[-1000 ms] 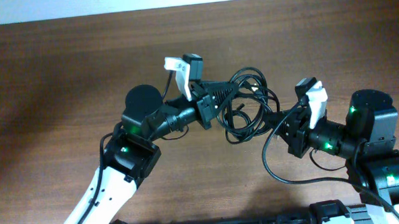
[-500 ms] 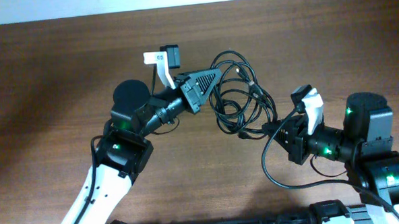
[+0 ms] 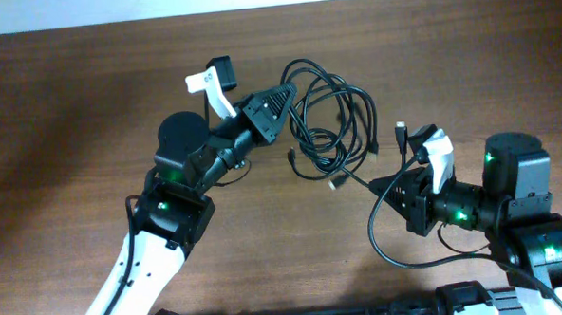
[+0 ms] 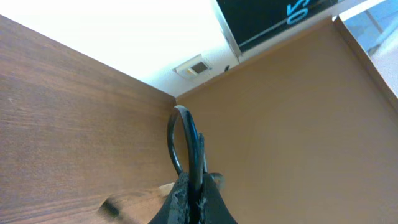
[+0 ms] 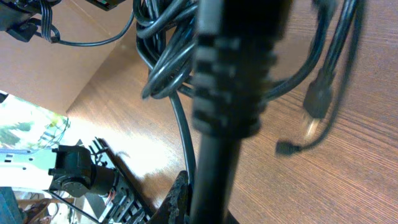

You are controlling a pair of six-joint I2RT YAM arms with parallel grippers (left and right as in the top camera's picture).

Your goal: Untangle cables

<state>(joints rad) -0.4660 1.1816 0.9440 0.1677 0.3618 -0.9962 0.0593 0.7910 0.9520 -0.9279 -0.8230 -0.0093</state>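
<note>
a dark brown wood-grain table (image 3: 62, 139) fills the overhead view, its grain running from left to right. a loose tangle of thin black cables (image 3: 332, 127) sits toward the far edge, right of centre. its lower loops seem to hang above the wood, though that is hard to tell.

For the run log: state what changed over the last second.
The left arm swung leftward and toward the table's far edge, dragging its end of the cables away from the right arm, so the bundle stretched and loosened. The right arm barely shifted. Both jaws stayed shut on cable; nothing was let go.
</note>
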